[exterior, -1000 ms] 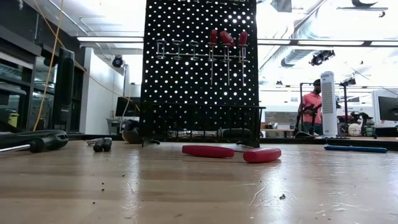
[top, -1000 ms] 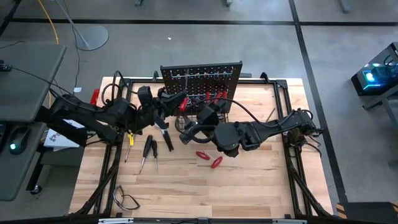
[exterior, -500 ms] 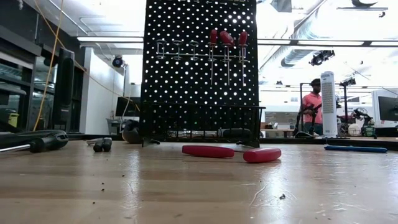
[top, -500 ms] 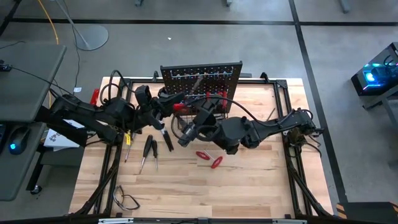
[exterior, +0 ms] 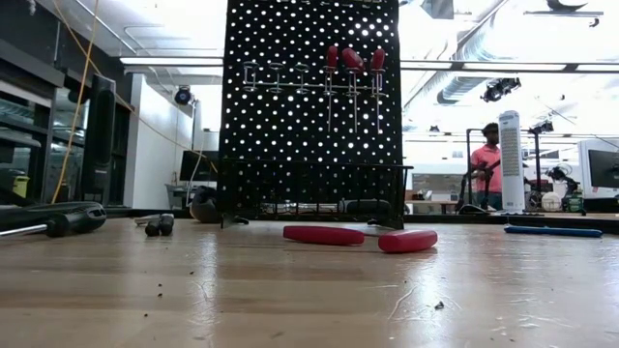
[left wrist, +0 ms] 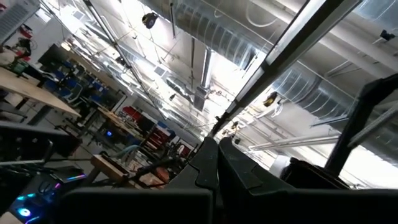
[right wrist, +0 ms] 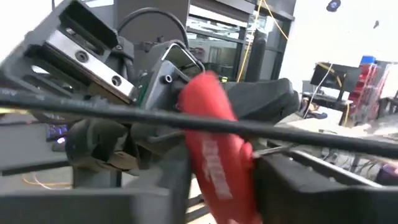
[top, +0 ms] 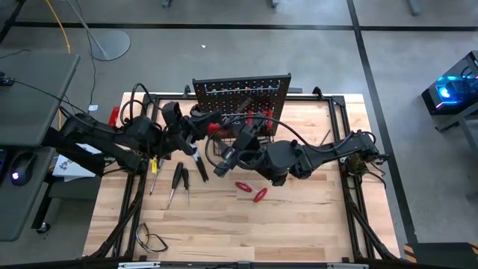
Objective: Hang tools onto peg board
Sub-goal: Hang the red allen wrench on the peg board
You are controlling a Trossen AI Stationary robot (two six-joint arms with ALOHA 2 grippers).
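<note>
While left gripper [top: 200, 128] clamps a red screwdriver [right wrist: 214, 149], right gripper [top: 224, 158] closes on it mid-handoff; next, left releases toward the peg board [top: 241, 93].

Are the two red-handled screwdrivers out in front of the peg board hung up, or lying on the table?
Lying flat. Both red-handled screwdrivers rest on the table in front of the peg board, off its hooks.

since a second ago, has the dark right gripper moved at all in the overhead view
Yes. The right gripper has shifted very slightly left in the picture.
</note>
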